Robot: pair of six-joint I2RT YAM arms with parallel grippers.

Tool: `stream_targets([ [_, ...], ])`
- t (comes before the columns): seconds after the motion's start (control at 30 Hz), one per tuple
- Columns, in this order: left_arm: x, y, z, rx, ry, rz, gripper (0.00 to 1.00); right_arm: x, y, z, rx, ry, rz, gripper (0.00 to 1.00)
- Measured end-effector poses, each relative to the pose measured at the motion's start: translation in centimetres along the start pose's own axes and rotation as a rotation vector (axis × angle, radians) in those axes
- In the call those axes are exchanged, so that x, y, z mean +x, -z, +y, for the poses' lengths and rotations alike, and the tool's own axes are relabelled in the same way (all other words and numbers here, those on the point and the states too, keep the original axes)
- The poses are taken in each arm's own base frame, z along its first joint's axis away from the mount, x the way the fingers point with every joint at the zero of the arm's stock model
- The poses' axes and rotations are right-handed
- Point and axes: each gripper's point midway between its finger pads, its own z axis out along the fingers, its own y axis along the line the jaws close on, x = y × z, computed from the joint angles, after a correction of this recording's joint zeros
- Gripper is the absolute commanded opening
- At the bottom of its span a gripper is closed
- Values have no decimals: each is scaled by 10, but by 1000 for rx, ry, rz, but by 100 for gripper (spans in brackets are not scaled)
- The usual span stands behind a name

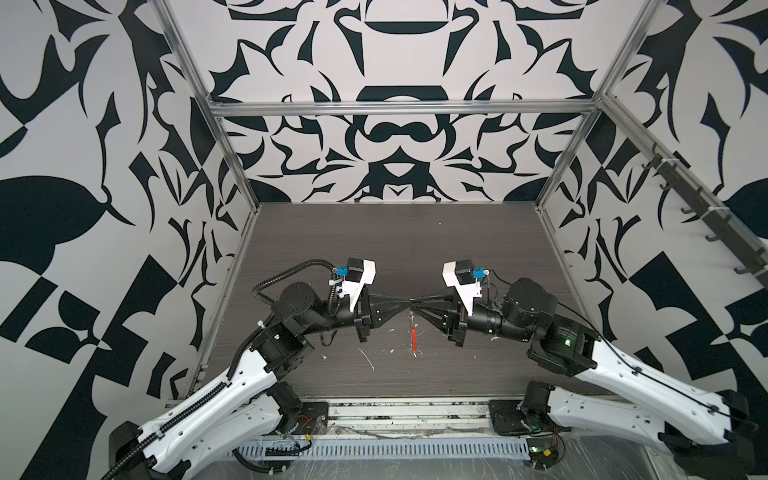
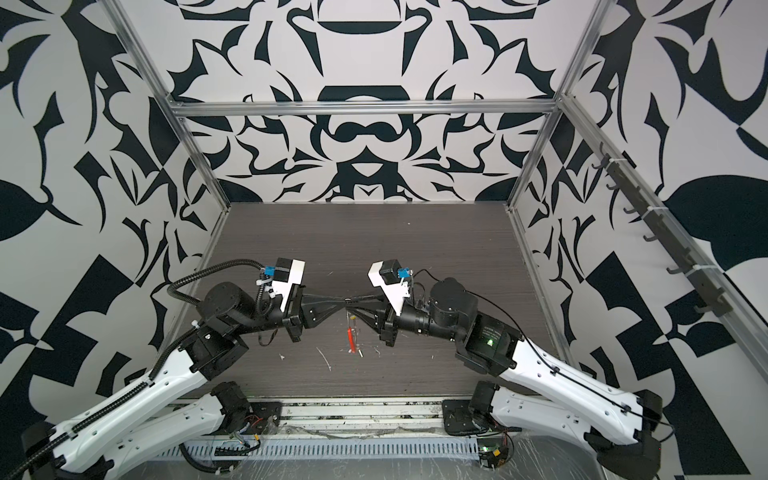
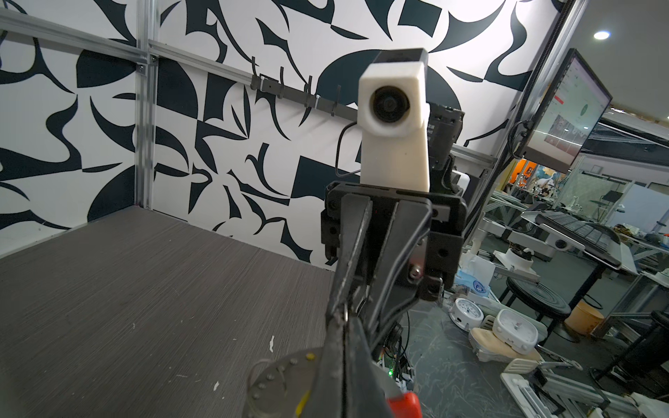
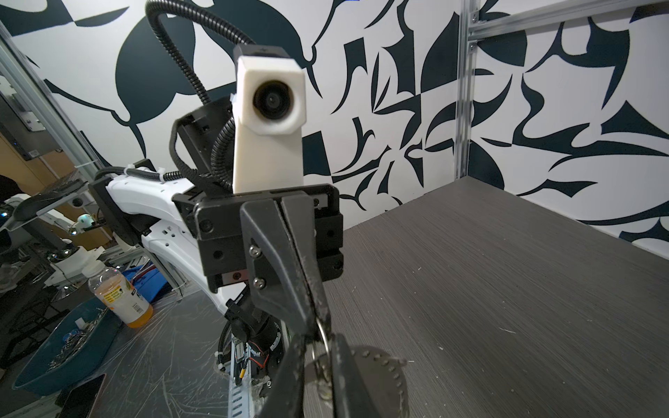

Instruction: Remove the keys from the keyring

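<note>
Both grippers meet tip to tip above the middle of the dark table [image 1: 374,249] in both top views. My left gripper [image 1: 405,301] is shut on the thin wire of the keyring [image 3: 346,311]. My right gripper [image 1: 414,300] comes from the opposite side, jaws nearly closed with the same wire [image 4: 324,334] between its tips. The loop hangs edge-on below them, its red sleeve [image 1: 414,337] [image 2: 351,338] low down and also seen in the left wrist view [image 3: 403,403]. A yellowish key [image 4: 324,381] shows through the right fingers' gap. A green speck [image 1: 414,356] sits at the loop's low end.
White scraps [image 1: 368,359] [image 1: 390,331] lie on the table in front of the grippers. Patterned walls and metal frame posts [image 1: 245,195] close in three sides. Off the table's near side stand a juice bottle [image 4: 119,293] and a blue tray [image 4: 65,347].
</note>
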Motion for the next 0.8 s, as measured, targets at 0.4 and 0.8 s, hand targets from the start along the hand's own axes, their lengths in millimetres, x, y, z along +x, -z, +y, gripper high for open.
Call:
stream_targets([
  [0.4, 7, 2, 8, -50, 5, 27, 40, 7, 5, -11, 56, -28, 60, 0],
  [0.8, 5, 0, 12, -101, 6, 124, 37, 17, 9, -31, 152, 6, 338, 0],
])
